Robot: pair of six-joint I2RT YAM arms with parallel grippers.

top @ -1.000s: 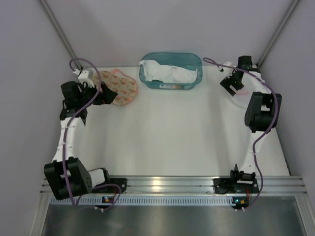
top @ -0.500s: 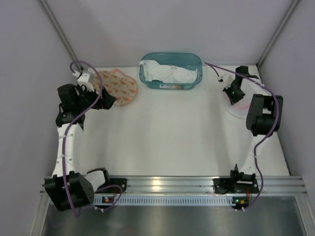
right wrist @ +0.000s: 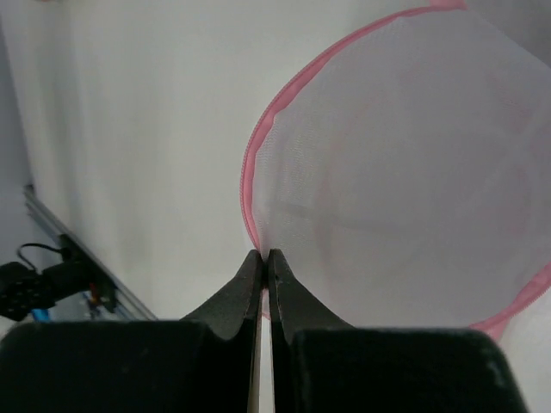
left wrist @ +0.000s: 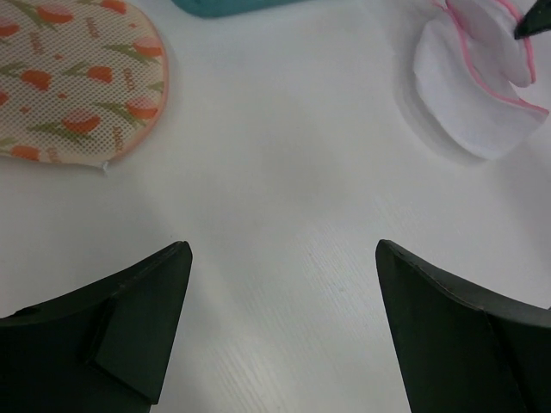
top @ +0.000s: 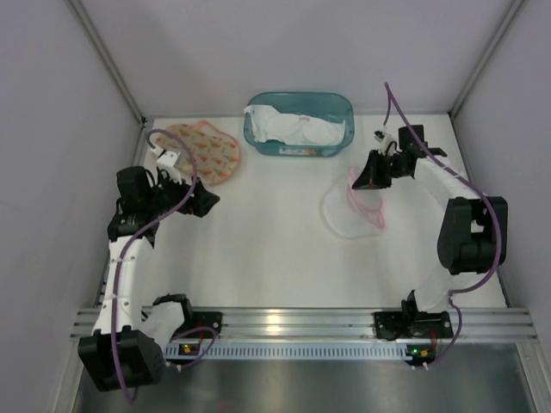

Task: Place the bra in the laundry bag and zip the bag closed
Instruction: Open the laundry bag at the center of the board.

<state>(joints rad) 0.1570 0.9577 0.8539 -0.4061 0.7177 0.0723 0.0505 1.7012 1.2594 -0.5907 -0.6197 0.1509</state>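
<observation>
The white bra (top: 297, 129) is lying bundled in the teal basket (top: 301, 97) at the far edge of the table. Its folds are hiding its shape, so the number of garments there cannot be told. In the left wrist view the tulip-print mesh pouch (left wrist: 69, 86) is running off the top left corner. The right wrist view is showing only part of the white mesh laundry bag (top: 351, 213), with its zip out of sight.

The white table (top: 275, 249) is sitting between plain pale walls (top: 258, 52), with an aluminium rail (top: 275, 323) running along its near edge.

The pouch is lying near the far left corner, just left of the basket. The laundry bag is resting right of centre, well apart from the basket and the pouch. Bare tabletop is stretching between them and down to the rail.

The right gripper (right wrist: 264, 256) is pressing its fingers together on the bag's pink trim. The left gripper (left wrist: 282, 249) is hanging over bare table with its fingers spread wide, gripping nothing.
</observation>
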